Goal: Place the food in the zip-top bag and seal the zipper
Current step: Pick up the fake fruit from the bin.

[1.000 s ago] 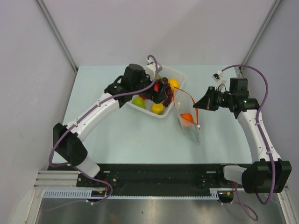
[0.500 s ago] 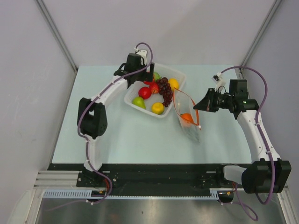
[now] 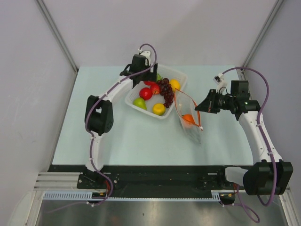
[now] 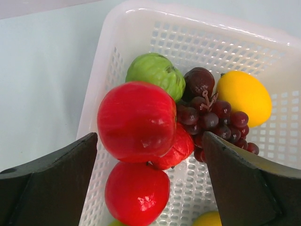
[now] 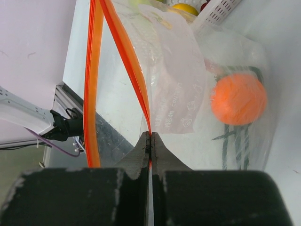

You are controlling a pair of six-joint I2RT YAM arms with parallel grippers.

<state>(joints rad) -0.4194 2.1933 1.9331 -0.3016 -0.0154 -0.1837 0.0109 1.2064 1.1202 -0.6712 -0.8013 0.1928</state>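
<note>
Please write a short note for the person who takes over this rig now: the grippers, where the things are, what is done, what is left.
Left gripper: open, holding nothing, over the red apples in the tray.
Right gripper: shut on one side of the zipper, holding the bag mouth open.
Done: the orange is in the bag.
Left: the apples, grapes, green fruit and yellow fruit in the tray go into the bag. Then seal the zipper, which is open.
</note>
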